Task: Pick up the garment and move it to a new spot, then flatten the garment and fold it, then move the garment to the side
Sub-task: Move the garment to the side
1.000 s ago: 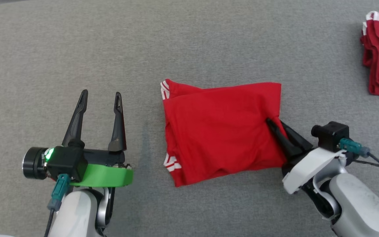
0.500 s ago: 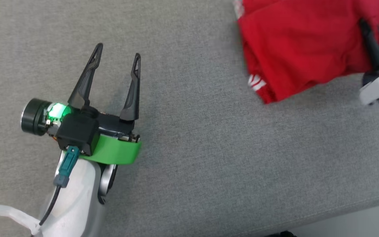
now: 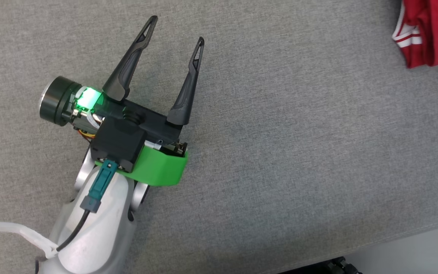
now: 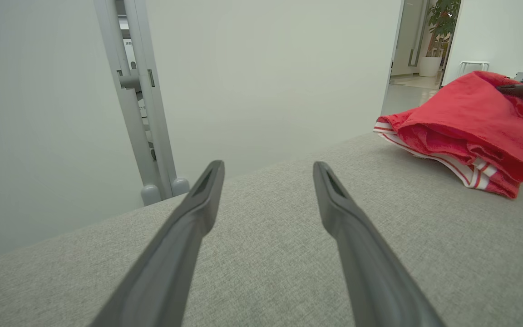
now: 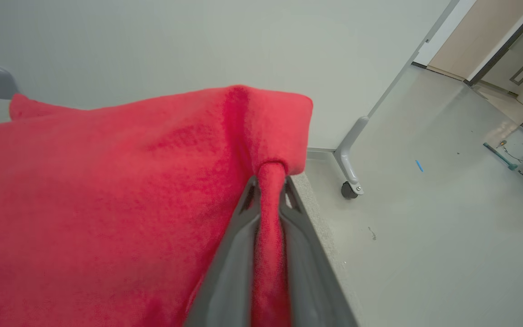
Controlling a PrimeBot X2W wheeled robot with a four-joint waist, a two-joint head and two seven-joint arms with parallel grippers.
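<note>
On the table's [image 3: 280, 152] far right, your right gripper [image 5: 270, 180] is pinching the folded garment [image 4: 461, 118], likely the move-aside step, left gripper [image 3: 177, 27] idling wide open; next you're needing a flat set-down.

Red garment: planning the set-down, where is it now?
The garment sits at the head view's top right, on the grey table near its edge, pinched by the right hand.

Grey cloth-topped table [image 3: 280, 160], one red garment [image 3: 430, 34] on it.
I see it lying in loose folds, white stripes at the hem, toward the robot's right and close to the table's edge.
</note>
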